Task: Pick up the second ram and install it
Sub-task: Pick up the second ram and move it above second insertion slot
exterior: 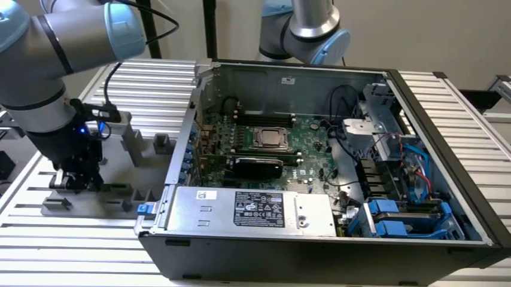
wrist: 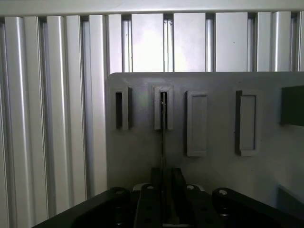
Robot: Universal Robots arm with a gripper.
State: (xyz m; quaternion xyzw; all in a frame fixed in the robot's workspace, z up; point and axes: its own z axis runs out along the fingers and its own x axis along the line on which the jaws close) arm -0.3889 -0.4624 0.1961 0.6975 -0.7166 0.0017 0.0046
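the pick-up step is in hand. far out at 9 o'clock in the exterior view, the arm reaches down and its gripper [exterior: 76, 179] sits low over a grey parts holder [exterior: 140, 149] on the slatted metal table [exterior: 80, 239]. in the wrist view the gripper [wrist: 164, 175] has its fingers [wrist: 153, 190] drawn in narrow, and the second ram [wrist: 163, 133], seen edge-on as a thin dark line, runs between them with its far end in one of the holder's [wrist: 142, 142] slots. it looks clamped on the stick, which has not left the holder (contact itself is hard to confirm).

from the centre towards 3 o'clock lies the open computer case [exterior: 319, 251], with the green motherboard [exterior: 307, 143] inside. the long black memory slots [exterior: 264, 112] lie at 12 o'clock from the square processor socket [exterior: 270, 137], well apart from the gripper.

freeing the stick would, by my judgement, call for a straight pull along the slot, with no twist on the thin board.
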